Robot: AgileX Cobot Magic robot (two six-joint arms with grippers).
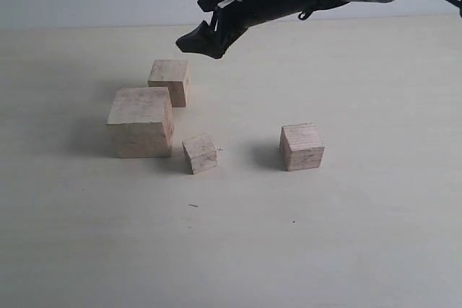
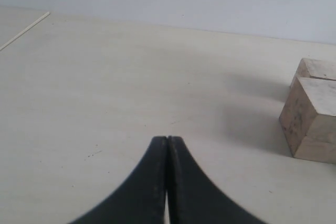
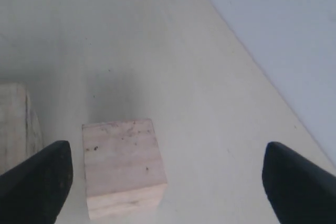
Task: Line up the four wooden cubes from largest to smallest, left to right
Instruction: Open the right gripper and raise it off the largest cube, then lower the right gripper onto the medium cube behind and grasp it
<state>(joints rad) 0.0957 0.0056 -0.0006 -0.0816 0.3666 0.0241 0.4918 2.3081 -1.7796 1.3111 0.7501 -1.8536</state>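
Smallest cube (image 1: 200,154) — turned slightly askew.

Largest cube (image 2: 314,116) partly outside left wrist view

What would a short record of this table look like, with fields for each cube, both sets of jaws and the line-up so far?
largest cube: front left
rear cube: behind the largest
smallest cube: right of the largest, turned askew
fourth cube: alone, farthest right
right jaws: wide open, empty, above the rear cube
left jaws: shut, holding nothing
line-up: not yet in size order
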